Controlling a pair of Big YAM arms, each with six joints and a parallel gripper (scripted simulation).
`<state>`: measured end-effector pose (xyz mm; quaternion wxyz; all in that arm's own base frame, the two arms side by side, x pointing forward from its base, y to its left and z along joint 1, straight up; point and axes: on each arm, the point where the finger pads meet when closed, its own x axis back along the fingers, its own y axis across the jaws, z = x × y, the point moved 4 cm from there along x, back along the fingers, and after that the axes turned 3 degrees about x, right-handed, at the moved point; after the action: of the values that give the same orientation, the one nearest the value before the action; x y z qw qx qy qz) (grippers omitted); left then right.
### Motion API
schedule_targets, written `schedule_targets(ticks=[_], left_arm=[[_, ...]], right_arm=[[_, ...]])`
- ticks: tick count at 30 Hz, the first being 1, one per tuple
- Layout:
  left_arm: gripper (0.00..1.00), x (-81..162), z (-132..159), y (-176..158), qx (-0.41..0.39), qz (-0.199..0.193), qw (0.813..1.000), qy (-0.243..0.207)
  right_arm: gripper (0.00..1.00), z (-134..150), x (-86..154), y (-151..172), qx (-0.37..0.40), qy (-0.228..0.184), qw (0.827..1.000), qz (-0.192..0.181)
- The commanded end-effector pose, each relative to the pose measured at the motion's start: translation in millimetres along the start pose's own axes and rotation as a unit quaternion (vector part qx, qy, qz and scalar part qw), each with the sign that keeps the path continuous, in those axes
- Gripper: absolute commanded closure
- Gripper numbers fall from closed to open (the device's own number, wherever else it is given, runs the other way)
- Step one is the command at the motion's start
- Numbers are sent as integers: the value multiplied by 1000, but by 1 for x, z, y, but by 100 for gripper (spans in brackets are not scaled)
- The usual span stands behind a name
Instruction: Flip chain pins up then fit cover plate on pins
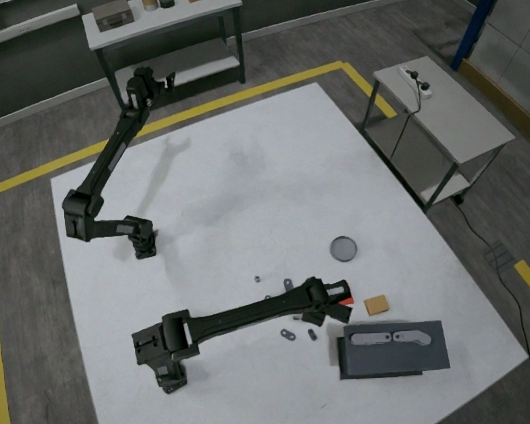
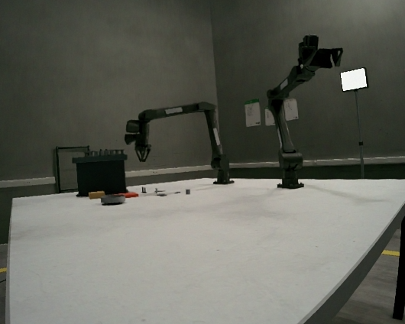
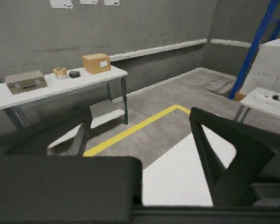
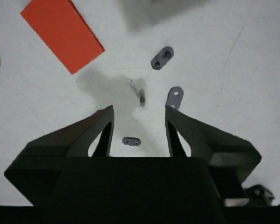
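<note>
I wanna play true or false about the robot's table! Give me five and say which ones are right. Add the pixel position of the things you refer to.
1. The orange-yellow block [image 1: 377,305] [image 2: 96,195] sits on top of the dark block [image 1: 396,357] [image 2: 101,177]. False: it lies on the table beside it.
2. The round grey dish [image 1: 343,249] [image 2: 112,199] is on the white table. True.
3. The left gripper [image 1: 169,82] [image 2: 336,57] is holding a red block. False: it is open and holds nothing.
4. The chain [image 1: 371,339] lies on the dark block. True.
5. The right gripper [image 2: 142,160] touches the table. False: it hangs above it.
</note>
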<state>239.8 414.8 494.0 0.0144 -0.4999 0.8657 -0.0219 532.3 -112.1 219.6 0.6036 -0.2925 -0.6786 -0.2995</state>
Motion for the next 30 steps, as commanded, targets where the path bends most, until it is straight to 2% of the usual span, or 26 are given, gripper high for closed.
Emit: schedule_targets(ticks=[1, 3, 6, 7, 10, 12, 14, 15, 19, 23, 24, 28, 30], left_arm=[[0, -1, -39, -6, 1, 6, 999, -35], [0, -1, -39, -6, 1, 6, 999, -35], [0, -1, -39, -6, 1, 6, 999, -35], [0, -1, -39, -6, 1, 6, 999, -35], [0, -1, -39, -6, 1, 6, 999, -35], [0, -1, -39, -6, 1, 6, 999, -35], [0, -1, -39, -6, 1, 6, 999, -35], [0, -1, -39, -6, 1, 6, 999, -35], [0, -1, -39, -6, 1, 6, 999, -35], [0, -1, -39, -6, 1, 6, 999, -35], [0, -1, -39, -6, 1, 6, 999, -35], [0, -1, -39, -6, 1, 6, 999, -35], [0, -1, -39, -6, 1, 6, 999, -35]], right_arm=[[51, 15, 3, 7, -46, -18, 999, -23], [51, 30, -17, 2, -56, -7, 998, -13], [51, 29, -20, -3, -68, -8, 998, -13], [51, 34, -30, -13, -78, 1, 997, -8], [51, 65, -59, -14, -85, 22, 996, 7], [51, 43, -63, -53, -114, 7, 993, 6], [51, 62, -80, -42, -55, 17, 998, 2], [51, 64, -84, -45, -55, 18, 998, 3], [51, 64, -87, -56, -64, 14, 998, 0], [51, 60, -78, -45, -60, 7, 998, -6], [51, 76, -110, -70, -80, 51, 995, 37], [51, 74, -110, -70, -81, 50, 995, 37], [51, 70, -109, -65, -80, 35, 996, 24]])
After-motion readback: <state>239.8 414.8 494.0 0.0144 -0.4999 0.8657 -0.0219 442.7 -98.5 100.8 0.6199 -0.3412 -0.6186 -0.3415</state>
